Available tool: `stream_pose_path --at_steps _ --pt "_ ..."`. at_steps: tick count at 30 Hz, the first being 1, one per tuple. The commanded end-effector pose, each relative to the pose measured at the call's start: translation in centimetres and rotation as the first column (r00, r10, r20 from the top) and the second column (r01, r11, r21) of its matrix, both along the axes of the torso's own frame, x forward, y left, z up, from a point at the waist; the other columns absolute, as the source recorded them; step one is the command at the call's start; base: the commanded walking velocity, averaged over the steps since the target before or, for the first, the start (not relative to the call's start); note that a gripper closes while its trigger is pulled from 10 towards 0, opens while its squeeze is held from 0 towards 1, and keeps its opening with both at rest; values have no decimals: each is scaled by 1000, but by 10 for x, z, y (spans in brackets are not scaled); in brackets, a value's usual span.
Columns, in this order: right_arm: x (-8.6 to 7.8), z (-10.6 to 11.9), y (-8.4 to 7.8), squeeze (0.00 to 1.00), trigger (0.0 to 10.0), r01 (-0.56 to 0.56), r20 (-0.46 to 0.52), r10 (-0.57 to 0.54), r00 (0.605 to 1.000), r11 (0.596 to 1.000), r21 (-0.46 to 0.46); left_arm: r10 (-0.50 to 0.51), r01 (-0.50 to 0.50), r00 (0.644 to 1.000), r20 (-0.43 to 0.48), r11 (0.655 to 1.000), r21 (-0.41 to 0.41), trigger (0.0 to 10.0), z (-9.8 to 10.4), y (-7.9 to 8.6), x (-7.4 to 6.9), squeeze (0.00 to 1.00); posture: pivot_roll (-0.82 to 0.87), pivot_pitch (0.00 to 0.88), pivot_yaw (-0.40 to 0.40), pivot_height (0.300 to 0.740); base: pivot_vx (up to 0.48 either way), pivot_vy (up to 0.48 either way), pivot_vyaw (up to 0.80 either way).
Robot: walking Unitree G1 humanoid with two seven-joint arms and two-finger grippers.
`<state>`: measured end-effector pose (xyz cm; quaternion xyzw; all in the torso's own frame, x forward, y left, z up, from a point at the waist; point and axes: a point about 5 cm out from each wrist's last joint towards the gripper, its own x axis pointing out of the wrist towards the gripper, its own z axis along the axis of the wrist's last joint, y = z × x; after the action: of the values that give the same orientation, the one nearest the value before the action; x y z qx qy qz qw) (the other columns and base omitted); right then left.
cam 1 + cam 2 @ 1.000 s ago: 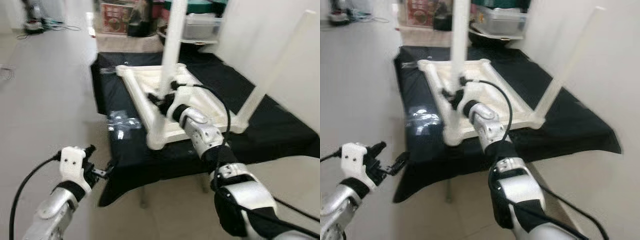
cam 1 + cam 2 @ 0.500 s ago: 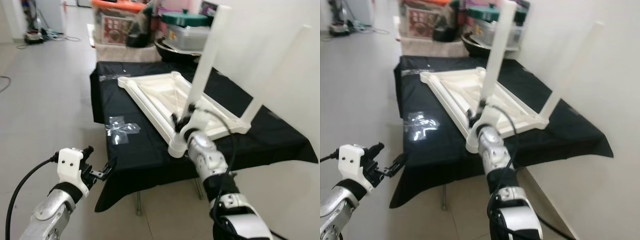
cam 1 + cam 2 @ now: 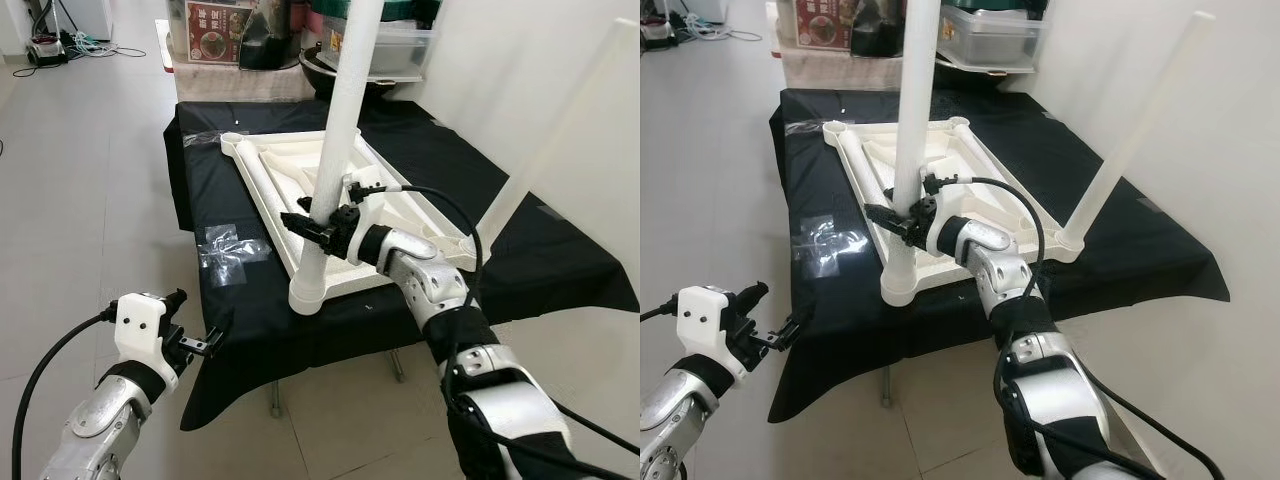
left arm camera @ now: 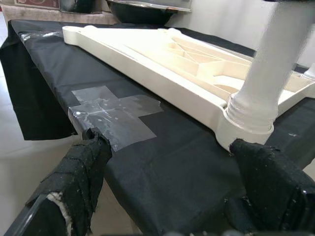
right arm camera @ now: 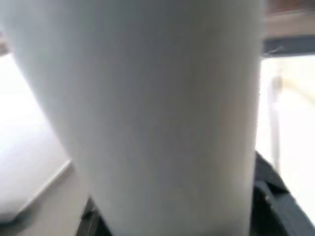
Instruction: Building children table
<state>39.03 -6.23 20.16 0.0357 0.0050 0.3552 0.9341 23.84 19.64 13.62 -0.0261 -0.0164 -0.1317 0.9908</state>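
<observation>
- Your right gripper [image 3: 318,231] pinches the upright white table leg [image 3: 338,140] at the upturned tabletop's [image 3: 300,175] near-left corner.
- Your left gripper [image 3: 205,343], fingers spread, hovers near the black-draped table's [image 3: 430,160] near-left edge.

Surface [image 3: 250,315] draped in black cloth, centre of the frame, standing on a pale tiled floor [image 3: 80,190]. Lying directly on it: the white children's table top [image 3: 300,185], upside down, set diagonally from upper left to lower right; and a cross of clear tape [image 3: 228,247] stuck to the cloth, left of the table top, near the surface's left edge.
</observation>
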Motion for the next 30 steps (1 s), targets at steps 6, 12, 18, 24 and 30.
stream_pose_path --at_steps 6,12,18,24,30 --pt "3 -57 -76 0 0 780 -244 -791 561 603 -165 2 -2 1000 -13 1000 0 10000 -3 0 -6 0 165 0 -150 740 0 0 0" --pt "-29 -52 -29 0 10000 633 -223 -628 746 772 -56 -10 10 1000 -25 1000 2 10000 -4 -1 -6 0 148 0 -121 740 0 0 0" --pt "-27 -12 -1 1000 10000 232 -32 -230 973 968 100 -24 24 999 -30 1000 3 10000 -5 -1 -3 0 144 0 -125 740 0 0 0" --pt "-25 17 5 0 10000 -330 115 329 938 944 -4 -8 8 1000 -22 1000 0 10000 -5 1 -1 0 157 0 -139 740 0 0 0" --pt "-9 11 6 0 8549 -196 102 202 974 978 -68 -9 9 1000 -23 1000 1 10000 -5 1 -1 0 167 0 -144 740 0 0 0"
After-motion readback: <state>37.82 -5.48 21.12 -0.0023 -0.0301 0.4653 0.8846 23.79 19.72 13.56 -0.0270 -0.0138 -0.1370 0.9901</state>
